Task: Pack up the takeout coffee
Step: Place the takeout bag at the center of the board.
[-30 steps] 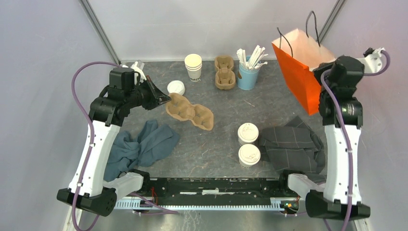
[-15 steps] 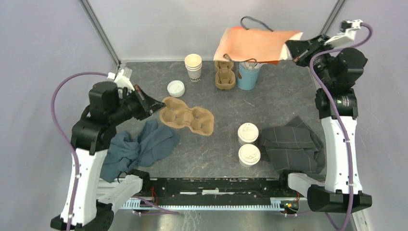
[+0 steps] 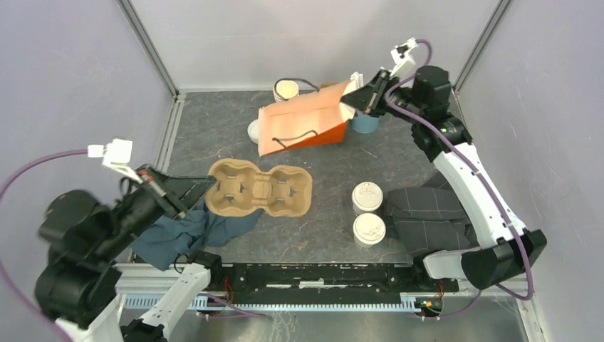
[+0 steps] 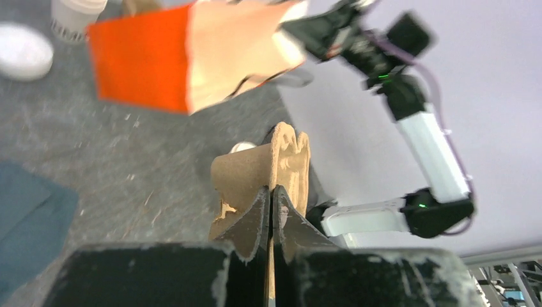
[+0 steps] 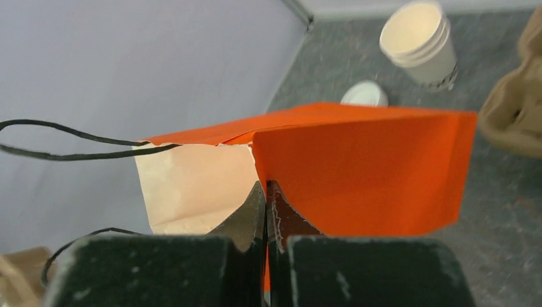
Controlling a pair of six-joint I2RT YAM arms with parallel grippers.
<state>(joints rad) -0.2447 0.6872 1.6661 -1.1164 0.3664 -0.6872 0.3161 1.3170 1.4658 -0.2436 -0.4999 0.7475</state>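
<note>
Left gripper (image 3: 203, 194): fingers pressed together on the near-left rim of the cup carrier (image 3: 260, 189). The wrist view shows the rim pinched edge-on between them. The left arm is held high at the near-left corner, close under the overhead camera and blurred, with its forearm pointing right.

Right gripper (image 3: 354, 100): closed on a top edge of the orange paper bag (image 3: 303, 121). The right arm reaches from its base at the near right up to the far centre, wrist pointing left.

The carrier is moulded brown pulp with two round wells and a lobed outline. It is held well clear of the table (image 3: 335, 160). The bag is smooth paper, orange outside and cream inside, tipped onto its side. Its black cord handles hang loose.

The two lidded cups (image 3: 368, 213) stand upright, one behind the other, right of centre near the front edge, well apart from both grippers. Their right sides are just beside a crumpled grey checked cloth (image 3: 431, 217). A blue cloth (image 3: 178, 231) lies bunched under the left gripper.

Bare grey table lies between the carrier and the cups. The bag overlaps the lidless cup stack (image 3: 286, 88) and the loose lids (image 3: 252, 131) at the far edge.
</note>
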